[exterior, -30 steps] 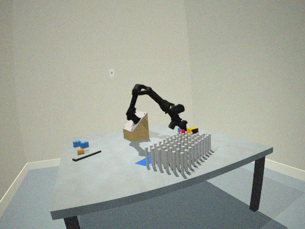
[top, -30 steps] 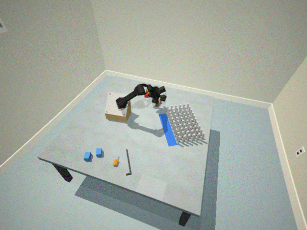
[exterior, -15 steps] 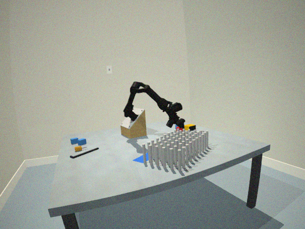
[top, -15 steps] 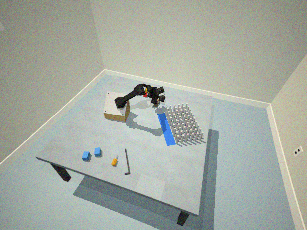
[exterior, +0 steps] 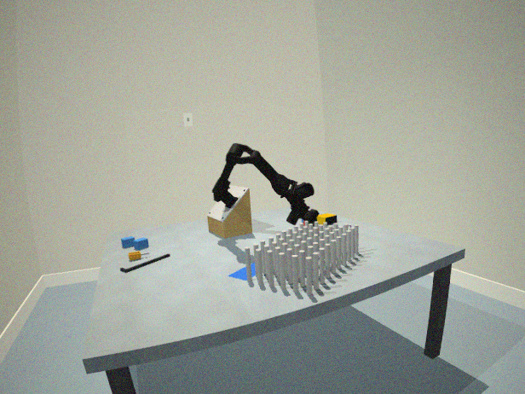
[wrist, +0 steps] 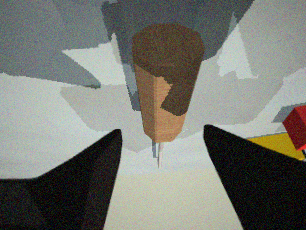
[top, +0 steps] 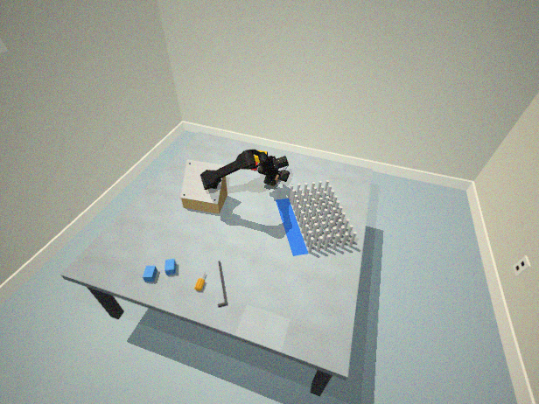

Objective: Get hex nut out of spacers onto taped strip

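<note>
My gripper [top: 277, 178] [exterior: 303, 218] [wrist: 162, 132] is partly open and points down behind the far end of the spacer field. In the wrist view a wooden-handled tool [wrist: 167, 95] with a thin metal shaft lies between the fingertips, with a gap on each side. The metal spacers [top: 327, 185] [exterior: 309, 277] stand upright in rows. The blue taped strip [top: 299, 246] [exterior: 242, 274] runs along their front. A dark L-shaped hook [top: 222, 282] [exterior: 147, 262] and an orange-handled screwdriver [top: 199, 284] [exterior: 135, 256] lie far from the gripper. The nut cannot be made out.
Two blue blocks [top: 150, 274] [exterior: 141, 244] lie near the screwdriver. A red block [wrist: 297, 125] and a yellow block [wrist: 275, 145] [exterior: 326, 218] are beside the gripper. The arm stands on a wooden wedge base [top: 201, 205] [exterior: 236, 219].
</note>
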